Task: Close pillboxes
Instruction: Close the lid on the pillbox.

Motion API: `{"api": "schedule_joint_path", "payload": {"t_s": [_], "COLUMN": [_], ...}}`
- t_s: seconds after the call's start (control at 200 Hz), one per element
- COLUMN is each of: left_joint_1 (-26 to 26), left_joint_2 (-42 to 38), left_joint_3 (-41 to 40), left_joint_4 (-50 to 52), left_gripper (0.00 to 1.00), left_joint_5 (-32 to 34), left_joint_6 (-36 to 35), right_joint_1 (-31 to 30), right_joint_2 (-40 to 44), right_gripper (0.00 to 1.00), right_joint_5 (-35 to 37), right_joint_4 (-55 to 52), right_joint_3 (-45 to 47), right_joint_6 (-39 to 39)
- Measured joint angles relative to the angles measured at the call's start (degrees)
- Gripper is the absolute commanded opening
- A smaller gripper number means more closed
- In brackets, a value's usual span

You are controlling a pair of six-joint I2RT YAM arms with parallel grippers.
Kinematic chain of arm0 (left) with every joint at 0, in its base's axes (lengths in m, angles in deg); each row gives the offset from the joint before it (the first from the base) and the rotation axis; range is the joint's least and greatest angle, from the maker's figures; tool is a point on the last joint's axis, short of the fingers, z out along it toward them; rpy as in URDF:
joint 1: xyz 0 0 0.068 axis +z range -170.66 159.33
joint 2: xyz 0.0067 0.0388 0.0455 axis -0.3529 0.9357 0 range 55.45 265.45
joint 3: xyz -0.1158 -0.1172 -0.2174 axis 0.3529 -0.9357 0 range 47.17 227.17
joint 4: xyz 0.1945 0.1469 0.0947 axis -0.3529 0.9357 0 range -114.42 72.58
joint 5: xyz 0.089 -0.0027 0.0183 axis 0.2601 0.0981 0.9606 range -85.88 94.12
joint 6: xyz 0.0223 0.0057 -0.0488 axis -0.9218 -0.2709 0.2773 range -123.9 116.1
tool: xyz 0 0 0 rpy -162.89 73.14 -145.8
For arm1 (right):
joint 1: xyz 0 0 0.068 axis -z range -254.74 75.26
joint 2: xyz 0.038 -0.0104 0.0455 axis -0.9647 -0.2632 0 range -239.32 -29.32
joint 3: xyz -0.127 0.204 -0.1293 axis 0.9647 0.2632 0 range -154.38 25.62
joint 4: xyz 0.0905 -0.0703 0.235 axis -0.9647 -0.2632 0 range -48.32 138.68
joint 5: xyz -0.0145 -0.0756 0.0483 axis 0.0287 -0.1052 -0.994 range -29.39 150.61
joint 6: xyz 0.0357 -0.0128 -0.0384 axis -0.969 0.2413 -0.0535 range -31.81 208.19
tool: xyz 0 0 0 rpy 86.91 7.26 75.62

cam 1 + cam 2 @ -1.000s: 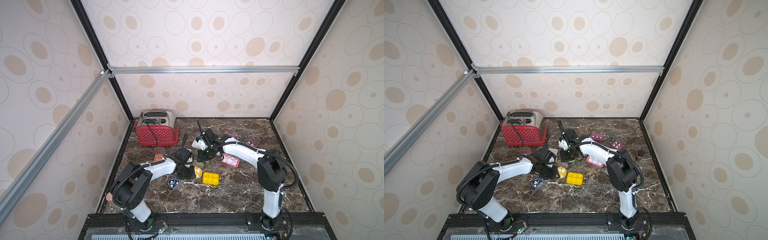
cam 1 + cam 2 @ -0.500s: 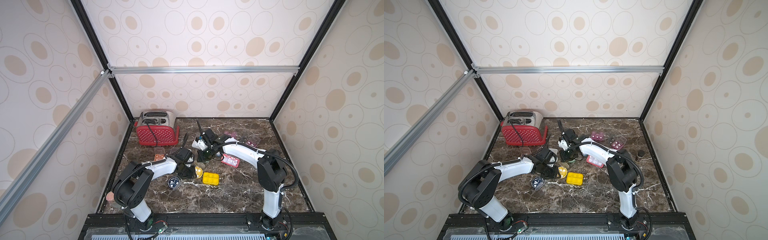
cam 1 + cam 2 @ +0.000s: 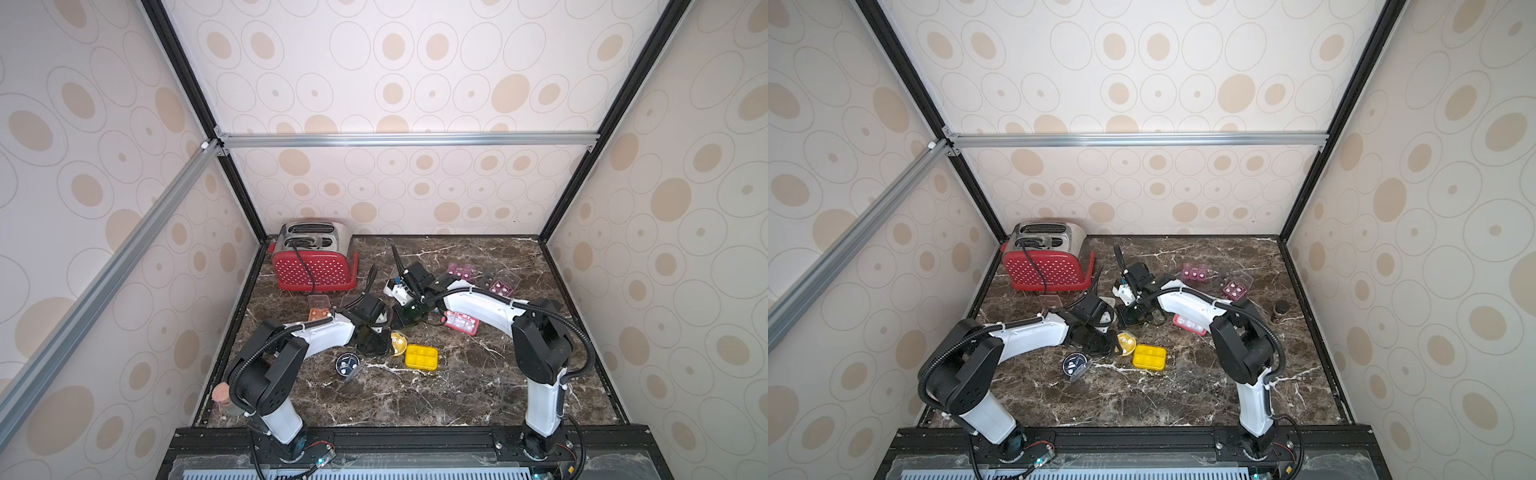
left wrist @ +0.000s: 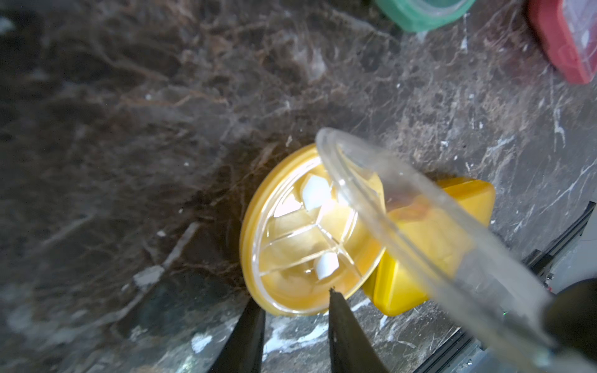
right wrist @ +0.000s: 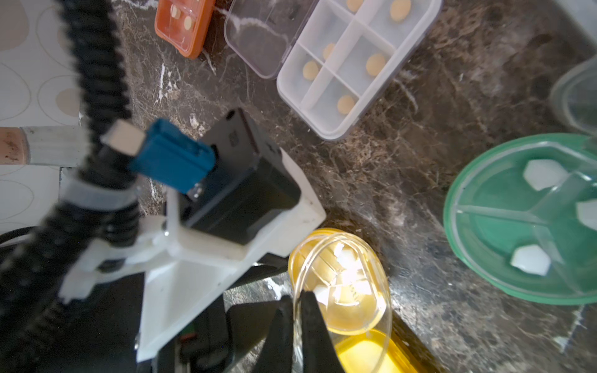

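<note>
Left wrist view first: round yellow pillbox (image 4: 300,245) down on the dark marble desk (image 4: 129,129), white pills in its wedge compartments, clear lid (image 4: 420,226) raised at a slant above it and not yet shut. Right at the near rim of that box, the left pincer (image 4: 293,295), fingers (image 4: 347,336) apart, bare marble showing in the gap. Over to the right wrist view: the right pincer (image 5: 295,295) squeezed together on the edge of that clear lid, thin plastic caught between the two dark tips. Just beside the round box, a rectangular yellow pillbox (image 3: 421,356), compartments showing in both top views. Close by, a round green pillbox (image 5: 517,219) with white pills among clear dividers, and a white six-compartment pillbox (image 5: 339,64), lid folded out flat alongside, tan tablets inside. Up toward the red dotted toaster (image 3: 316,262) in the far left corner, an orange pillbox (image 3: 319,313), lid thrown back. Near the left arm, a round dark-blue pillbox (image 3: 347,365), lid tipped open. Beside the right arm, a red rectangular pillbox (image 3: 460,322), clear top flat on it. Out by the far right of the desk, well apart from the action, a maroon pillbox (image 3: 461,270) and a second maroon pillbox (image 3: 500,286). Tucked by the left arm's base at the desk's left edge, a cork-stoppered jar (image 3: 222,395). Both pincers close together mid-desk, at the same yellow box.
</note>
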Motion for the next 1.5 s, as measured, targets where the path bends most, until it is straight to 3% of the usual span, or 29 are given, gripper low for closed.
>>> {"api": "schedule_joint_path", "payload": {"t_s": [0.391, 0.621, 0.887, 1.067, 1.503], "left_joint_1": [0.0, 0.0, 0.0, 0.0, 0.0], "left_joint_2": [-4.2, -9.7, -12.5, -14.6, -6.2], "left_joint_3": [0.0, 0.0, 0.0, 0.5, 4.9], "left_joint_4": [2.1, 4.8, 5.7, 4.5, 1.5], "left_gripper": [0.33, 0.35, 0.61, 0.71, 0.71], "left_joint_5": [3.3, 4.5, 7.6, 10.8, 13.0], "left_joint_6": [0.2, -0.2, -0.2, 0.4, 0.4], "right_joint_1": [0.1, 0.9, 3.0, 3.0, 2.7], "right_joint_2": [-0.1, 0.6, 3.3, 3.5, 3.3], "right_gripper": [0.17, 0.36, 0.49, 0.49, 0.49], "right_joint_5": [-1.3, 0.1, 1.6, 1.5, 0.4], "right_joint_4": [-1.4, -1.8, -2.3, -2.2, -2.0], "right_joint_3": [-1.0, -2.5, 0.7, 3.4, 5.6], "right_joint_6": [-0.9, -1.6, -2.7, -2.9, -4.0]}}
